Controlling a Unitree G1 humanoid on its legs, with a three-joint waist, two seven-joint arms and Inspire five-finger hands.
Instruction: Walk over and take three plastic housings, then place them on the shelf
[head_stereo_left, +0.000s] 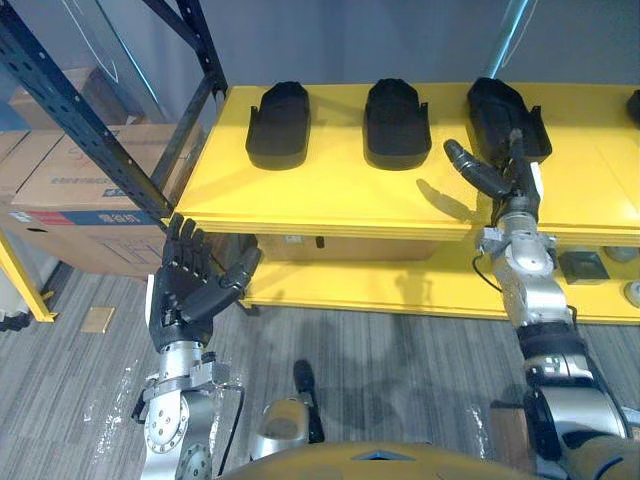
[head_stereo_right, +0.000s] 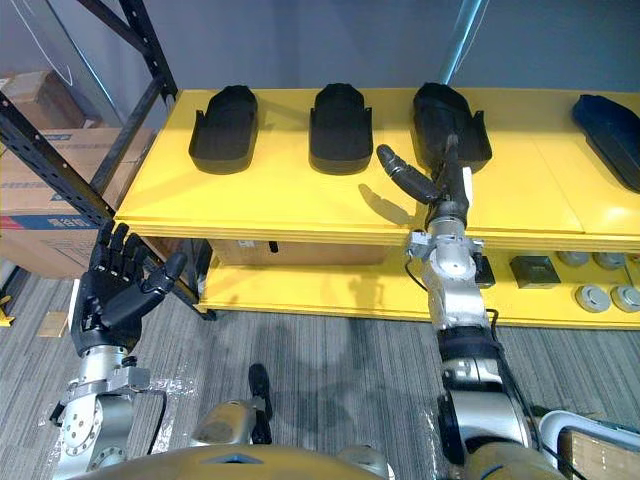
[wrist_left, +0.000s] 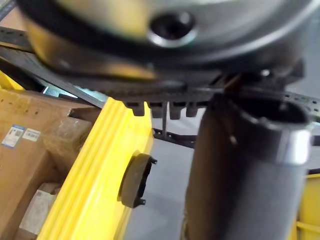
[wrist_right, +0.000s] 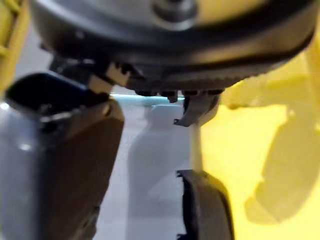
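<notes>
The yellow shelf spans 12 to 3 o'clock, with cardboard boxes at 9 o'clock. Black plastic housings lie in a row on its top level, among them the left housing, the middle housing and the right housing. At 2 o'clock the right hand reaches the right housing's near end, fingers straight, thumb spread. I cannot tell if it touches. At 8 o'clock the left hand is raised, fingers apart and holding nothing.

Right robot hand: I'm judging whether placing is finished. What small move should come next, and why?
Probably draw the right robot hand back off the shelf: it is open at the third housing, which lies in a row with the left housing and the middle housing.
</notes>
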